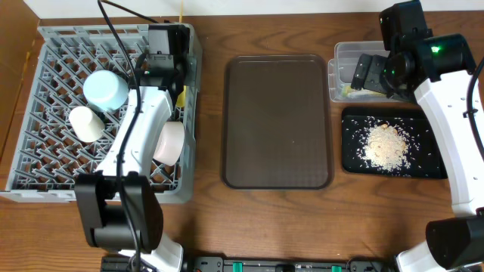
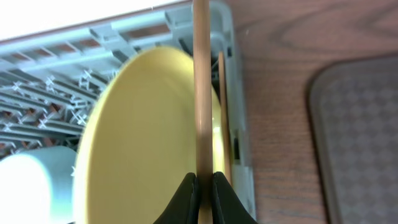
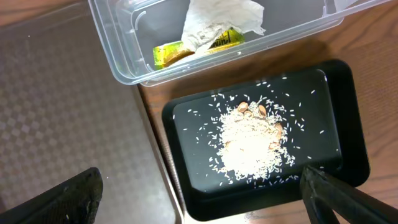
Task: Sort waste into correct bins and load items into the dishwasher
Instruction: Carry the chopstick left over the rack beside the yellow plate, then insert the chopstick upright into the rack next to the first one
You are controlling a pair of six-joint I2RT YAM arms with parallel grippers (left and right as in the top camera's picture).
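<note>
The left gripper has its two dark fingers pinched tight on a thin wooden chopstick. The stick runs straight up from the pinch, in front of a round yellow plate. A second chopstick stands just to the right of the first, close to the wall of the grey dish rack. The plate stands on edge among the pegs at the rack's right side. Further into the rack sit a light blue bowl, a small cream cup and a white bowl.

The right gripper has its fingers spread wide with nothing between them. It hangs above the two bins at the right end of the wooden table. The clear tub holds a crumpled white paper piece lying over a green snack wrapper. Just beside the tub, the shallow black tray carries a heap of rice scraps. A dark brown serving tray lies between the rack and the bins.
</note>
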